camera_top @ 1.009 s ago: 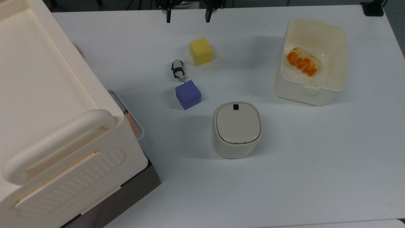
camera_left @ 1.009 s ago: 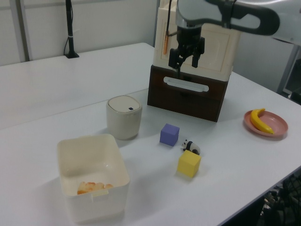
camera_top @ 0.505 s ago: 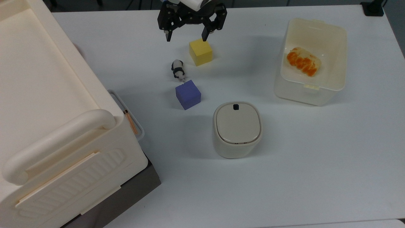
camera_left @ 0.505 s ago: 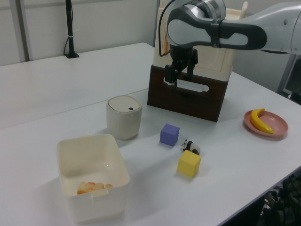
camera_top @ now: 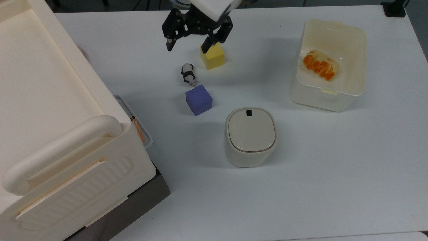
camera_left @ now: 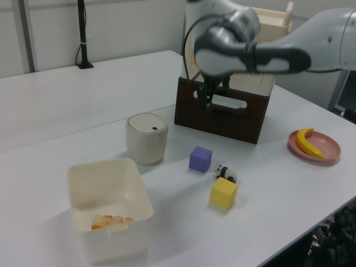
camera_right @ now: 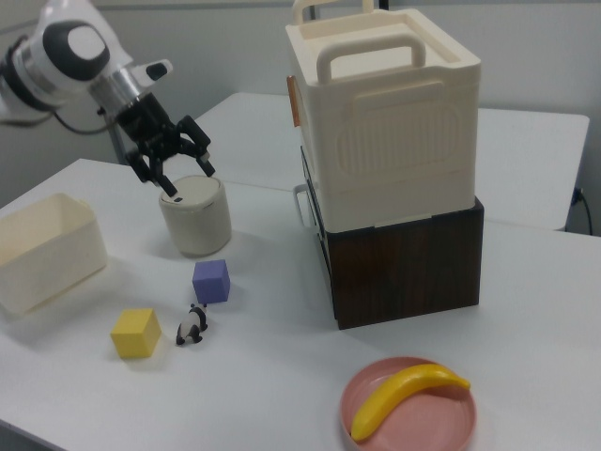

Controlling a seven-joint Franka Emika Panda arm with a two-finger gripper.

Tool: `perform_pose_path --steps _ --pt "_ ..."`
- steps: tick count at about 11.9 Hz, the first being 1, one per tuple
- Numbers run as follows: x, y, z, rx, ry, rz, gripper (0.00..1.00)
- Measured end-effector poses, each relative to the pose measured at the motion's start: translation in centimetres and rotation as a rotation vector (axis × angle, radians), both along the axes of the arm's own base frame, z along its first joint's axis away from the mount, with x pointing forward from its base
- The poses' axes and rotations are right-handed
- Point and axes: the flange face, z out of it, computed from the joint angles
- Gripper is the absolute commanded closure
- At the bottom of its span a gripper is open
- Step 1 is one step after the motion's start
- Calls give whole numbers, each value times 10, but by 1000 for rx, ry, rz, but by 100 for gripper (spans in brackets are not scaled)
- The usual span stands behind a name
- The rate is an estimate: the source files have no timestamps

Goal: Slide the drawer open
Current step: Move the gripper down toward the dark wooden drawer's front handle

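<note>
Top view puts the gripper [camera_top: 186,46] near the upper middle of the frame, fingers spread and empty, above the yellow cube [camera_top: 213,57]. The drawer [camera_left: 221,114] sits closed in the left view's upper centre, its white handle [camera_left: 221,100] ungrasped. Reaching, gripping and pulling all remain.

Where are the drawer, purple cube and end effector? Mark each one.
drawer [camera_left: 219,119], left view, on its dark front panel.
purple cube [camera_top: 199,99], top view, on its top face.
end effector [camera_top: 186,47], top view, midway between its open fingertips.
</note>
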Motion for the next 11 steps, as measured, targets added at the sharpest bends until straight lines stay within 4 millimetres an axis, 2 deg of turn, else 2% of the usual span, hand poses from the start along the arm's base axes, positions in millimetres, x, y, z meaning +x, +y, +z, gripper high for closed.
perform_pose_path --steps 3,4,7,11 --pt "-3 8 -65 -226 -128 23 0" --pt "-5 7 -77 -263 -142 33 0" --pt "0 -2 -71 -308 -180 65 0" --pt "10 -32 -72 -344 -169 104 0"
